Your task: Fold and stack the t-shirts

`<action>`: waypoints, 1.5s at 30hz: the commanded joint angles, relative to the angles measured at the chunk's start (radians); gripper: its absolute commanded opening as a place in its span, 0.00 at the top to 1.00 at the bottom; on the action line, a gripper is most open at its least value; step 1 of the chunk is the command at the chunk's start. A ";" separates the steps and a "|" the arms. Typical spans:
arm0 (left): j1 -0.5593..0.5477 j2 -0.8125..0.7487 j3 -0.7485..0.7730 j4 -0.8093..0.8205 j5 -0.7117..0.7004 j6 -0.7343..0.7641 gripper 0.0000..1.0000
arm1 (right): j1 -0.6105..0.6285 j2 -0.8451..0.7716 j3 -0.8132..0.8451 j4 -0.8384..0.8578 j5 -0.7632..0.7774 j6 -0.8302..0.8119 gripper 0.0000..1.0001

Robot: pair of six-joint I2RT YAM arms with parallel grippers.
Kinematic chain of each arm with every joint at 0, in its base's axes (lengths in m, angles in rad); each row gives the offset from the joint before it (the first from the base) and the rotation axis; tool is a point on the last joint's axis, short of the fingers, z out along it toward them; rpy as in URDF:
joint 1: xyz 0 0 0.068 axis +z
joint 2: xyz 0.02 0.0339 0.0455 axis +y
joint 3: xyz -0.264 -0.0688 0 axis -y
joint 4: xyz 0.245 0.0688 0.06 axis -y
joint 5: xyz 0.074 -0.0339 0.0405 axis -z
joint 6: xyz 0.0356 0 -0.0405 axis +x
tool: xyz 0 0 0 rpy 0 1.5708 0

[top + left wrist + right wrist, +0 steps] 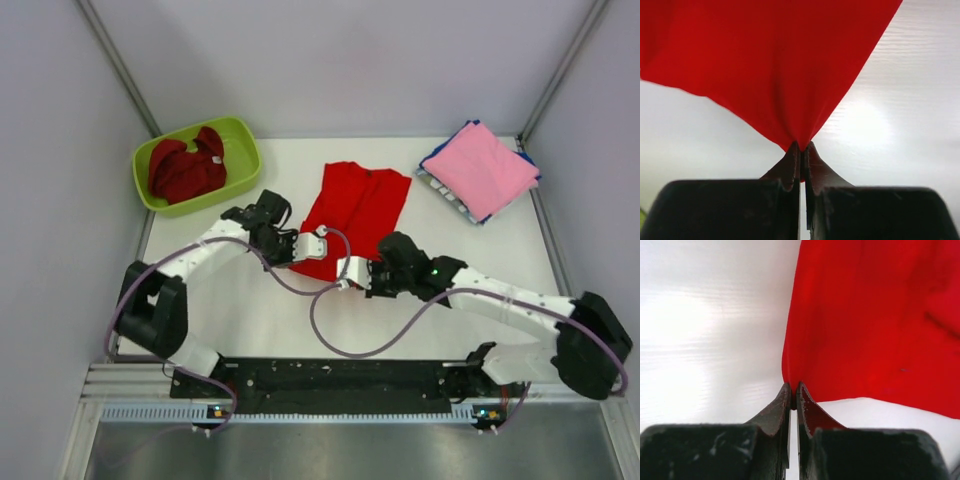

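Note:
A bright red t-shirt lies folded lengthwise in the middle of the white table, collar end far. My left gripper is shut on its near left corner; the wrist view shows the red cloth pinched between the jaws and lifted. My right gripper is shut on the near right corner, the red cloth caught in the jaws. A darker red t-shirt lies crumpled in the tub. A folded pink t-shirt tops a stack with blue ones under it at the far right.
A lime-green plastic tub stands at the far left of the table. Grey walls close in the table at the back and both sides. Cables loop over the table's near middle.

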 commanded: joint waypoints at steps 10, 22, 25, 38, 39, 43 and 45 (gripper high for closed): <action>-0.098 -0.327 0.292 -0.534 0.046 -0.247 1.00 | 0.024 -0.462 0.161 -0.326 -0.157 0.178 1.00; -0.090 -0.023 0.468 -0.212 -0.125 -0.387 1.00 | -0.361 -0.254 0.163 -0.192 -0.157 0.326 1.00; -0.087 0.126 0.577 -0.197 -0.159 -0.390 1.00 | -0.433 -0.169 0.146 -0.122 -0.117 0.375 1.00; -0.056 0.559 0.889 -0.223 -0.268 -0.395 1.00 | -0.599 0.207 0.210 0.121 -0.109 0.455 1.00; -0.053 0.570 0.892 -0.212 -0.274 -0.396 1.00 | -0.603 0.233 0.226 0.122 -0.093 0.454 1.00; -0.055 0.601 0.907 -0.146 -0.338 -0.419 0.87 | -0.634 0.343 0.302 0.136 -0.025 0.503 0.92; -0.053 0.618 0.924 -0.113 -0.389 -0.444 0.74 | -0.643 0.395 0.350 0.168 -0.042 0.535 0.78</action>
